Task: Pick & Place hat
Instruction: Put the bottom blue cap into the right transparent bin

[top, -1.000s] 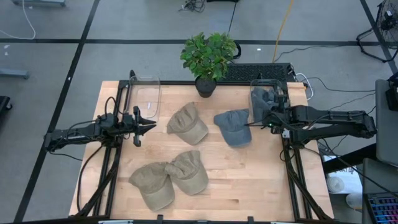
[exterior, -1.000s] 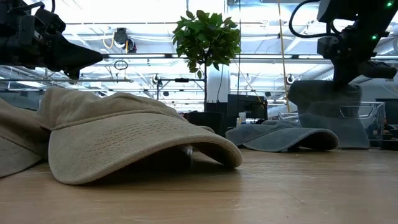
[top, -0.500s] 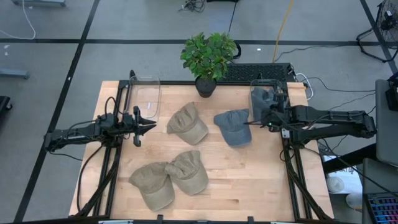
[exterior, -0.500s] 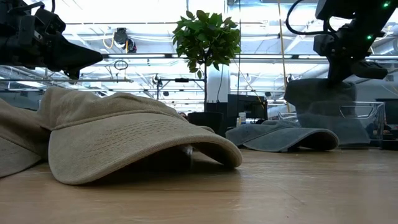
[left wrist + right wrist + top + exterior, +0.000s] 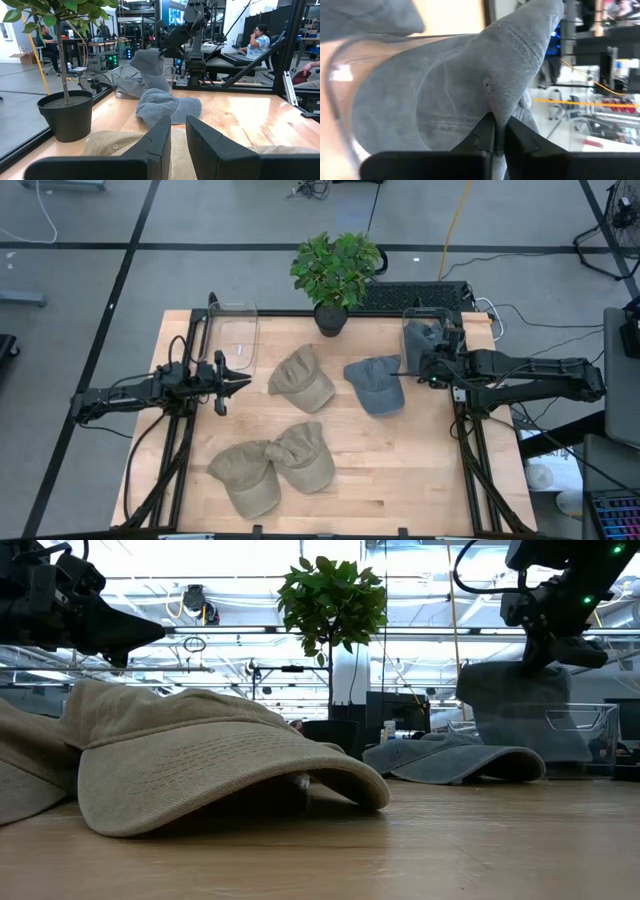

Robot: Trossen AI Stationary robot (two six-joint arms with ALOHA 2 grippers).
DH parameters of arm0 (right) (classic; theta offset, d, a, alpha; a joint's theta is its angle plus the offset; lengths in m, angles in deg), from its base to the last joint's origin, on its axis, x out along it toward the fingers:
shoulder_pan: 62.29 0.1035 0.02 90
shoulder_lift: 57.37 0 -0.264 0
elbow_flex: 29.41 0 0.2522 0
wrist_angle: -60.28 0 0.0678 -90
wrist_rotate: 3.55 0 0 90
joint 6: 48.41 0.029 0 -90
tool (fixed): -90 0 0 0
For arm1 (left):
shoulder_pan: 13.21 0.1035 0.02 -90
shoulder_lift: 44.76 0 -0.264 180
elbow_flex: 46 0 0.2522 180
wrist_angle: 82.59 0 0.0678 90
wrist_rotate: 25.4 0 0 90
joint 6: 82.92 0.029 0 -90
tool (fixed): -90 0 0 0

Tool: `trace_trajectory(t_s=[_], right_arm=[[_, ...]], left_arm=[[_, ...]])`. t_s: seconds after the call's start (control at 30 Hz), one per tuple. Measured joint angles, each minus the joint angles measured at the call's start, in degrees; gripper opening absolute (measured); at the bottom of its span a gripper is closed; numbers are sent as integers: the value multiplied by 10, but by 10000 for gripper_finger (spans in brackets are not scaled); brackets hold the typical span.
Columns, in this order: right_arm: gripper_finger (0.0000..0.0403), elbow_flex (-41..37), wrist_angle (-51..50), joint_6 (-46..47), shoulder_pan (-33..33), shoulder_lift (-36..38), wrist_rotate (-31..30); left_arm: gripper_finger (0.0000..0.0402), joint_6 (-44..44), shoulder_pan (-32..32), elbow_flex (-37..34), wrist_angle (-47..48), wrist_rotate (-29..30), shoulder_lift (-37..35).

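Right wrist view: jaws pinch the grey twill hat (image 5: pixel 470 95) above clear bin (image 5: pixel 340 85).

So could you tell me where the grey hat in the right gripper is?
In the high view the held grey hat hangs from the right gripper over the clear bin at the table's far right.

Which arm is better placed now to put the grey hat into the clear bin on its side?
The right. The right gripper is shut on a grey hat held at the right clear bin. The left gripper hangs open and empty, across the table from it.
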Motion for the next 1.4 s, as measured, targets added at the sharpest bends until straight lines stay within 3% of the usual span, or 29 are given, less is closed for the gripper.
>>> trace_trajectory(t_s=[0.47,0.73,0.9,1.03,1.2,1.4], right_arm=[[87,0,13,8,0,0,-12],[127,0,94,60,0,0,-10],[144,0,122,120,-5,0,86],[118,0,113,129,-38,0,121],[15,0,106,134,-114,-1,141],[2,0,98,149,-197,-9,155]], left_arm=[[67,0,0,0,0,0,0],[67,0,0,0,0,0,0],[67,0,0,0,0,0,0],[67,0,0,0,0,0,0],[67,0,0,0,0,0,0],[67,0,0,0,0,0,0]])
